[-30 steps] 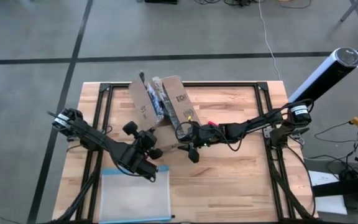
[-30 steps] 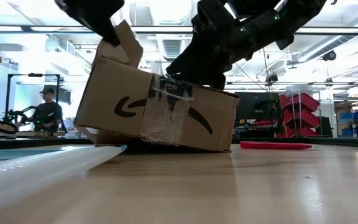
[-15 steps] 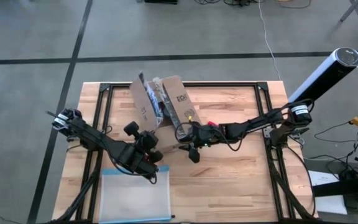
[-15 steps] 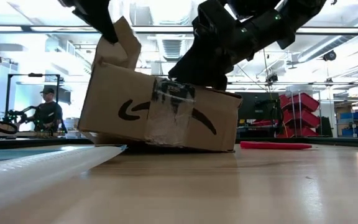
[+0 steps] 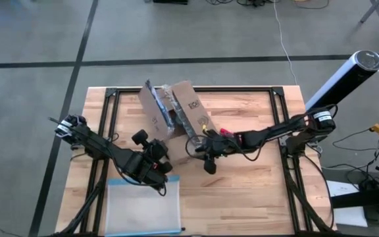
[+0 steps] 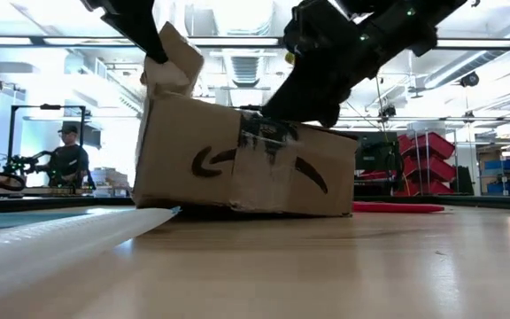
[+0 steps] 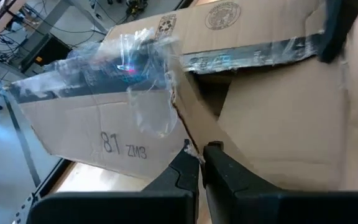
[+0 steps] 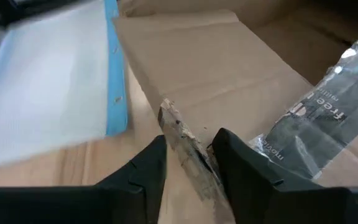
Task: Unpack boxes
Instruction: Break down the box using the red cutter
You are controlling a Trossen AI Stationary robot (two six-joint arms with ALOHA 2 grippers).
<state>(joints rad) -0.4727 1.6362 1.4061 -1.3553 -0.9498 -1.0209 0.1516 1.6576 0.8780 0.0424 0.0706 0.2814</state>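
The brown cardboard box lies on the table's middle with its flaps open toward the far edge; in the low view the box rests on its underside. Torn clear tape hangs from the flaps' edges. My left gripper is shut on a flap at the box's near left. My right gripper is shut on a taped flap edge at the box's near right. My left gripper pinches the torn edge of a cardboard flap between its two fingers, at their free ends. In the low view this flap stands up above the box's left end, with the fingers coming down on it from above. My right gripper pinches a flap's frayed, taped edge between its two fingers, which lie across it. In the low view the fingers slant down onto the box's top edge. The box's underside stays on the table.
A clear plastic pouch with a blue edge lies flat at the table's near left, close to the left arm. A small red tool lies just right of the box. The near right of the table is bare wood.
My right gripper has gone a little toward the table's right edge, and the box has slid with it along the table. My left gripper has kept its hold on the raised flap and stayed almost where it was.
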